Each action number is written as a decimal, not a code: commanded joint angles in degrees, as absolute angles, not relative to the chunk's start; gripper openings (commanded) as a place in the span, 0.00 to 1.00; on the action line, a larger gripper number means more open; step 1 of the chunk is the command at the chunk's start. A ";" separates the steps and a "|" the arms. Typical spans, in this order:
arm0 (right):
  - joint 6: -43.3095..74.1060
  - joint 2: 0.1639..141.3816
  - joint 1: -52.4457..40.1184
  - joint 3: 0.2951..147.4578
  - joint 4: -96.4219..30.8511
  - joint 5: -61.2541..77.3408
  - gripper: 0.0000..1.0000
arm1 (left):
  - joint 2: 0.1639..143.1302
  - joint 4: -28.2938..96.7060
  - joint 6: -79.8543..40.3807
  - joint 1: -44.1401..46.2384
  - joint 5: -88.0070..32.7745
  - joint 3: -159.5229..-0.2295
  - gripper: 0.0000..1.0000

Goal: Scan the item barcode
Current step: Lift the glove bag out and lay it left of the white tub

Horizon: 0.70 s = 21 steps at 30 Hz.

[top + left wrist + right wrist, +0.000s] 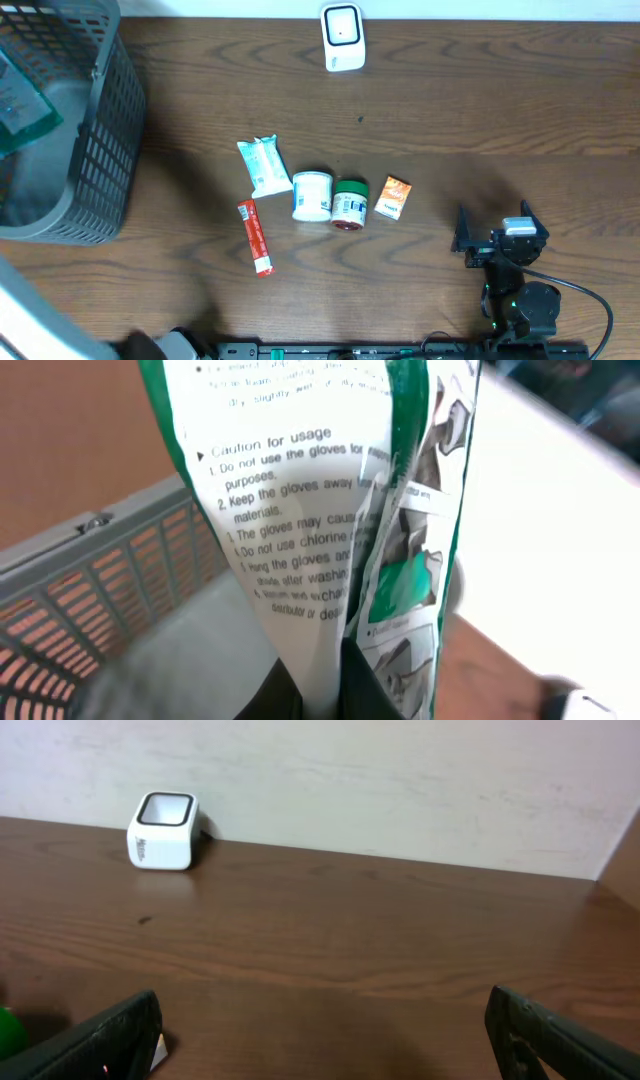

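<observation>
While the glove packet (290,530) is clamped in the closed left gripper (320,695) over the basket (110,560), likely for scanning, the right gripper (325,1035) is held open, empty.

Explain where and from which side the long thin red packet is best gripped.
Probably its middle, across the narrow width, coming straight down: the long thin red packet lies flat on the brown wooden table, with bare space along both long edges.
</observation>
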<state>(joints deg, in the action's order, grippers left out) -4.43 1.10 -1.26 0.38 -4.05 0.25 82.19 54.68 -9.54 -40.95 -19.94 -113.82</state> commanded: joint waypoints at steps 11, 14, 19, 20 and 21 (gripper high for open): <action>-4.78 1.04 -0.47 0.32 -4.29 0.12 0.99 | 81.25 74.59 -4.21 -11.46 -24.77 -106.54 0.08; -4.78 1.04 -0.47 0.32 -4.29 0.12 0.99 | 83.74 74.54 -4.25 -6.31 -19.57 -102.76 0.07; -4.78 1.04 -0.47 0.32 -4.29 0.12 0.99 | 87.50 74.06 -4.10 -1.65 -18.04 -97.03 0.07; -4.78 1.04 -0.47 0.32 -4.29 0.12 0.99 | 88.49 72.86 -4.12 -0.71 -17.63 -94.52 0.07; -4.78 1.04 -0.47 0.32 -4.29 0.12 0.99 | 89.21 71.46 -4.12 -0.21 -17.23 -92.38 0.07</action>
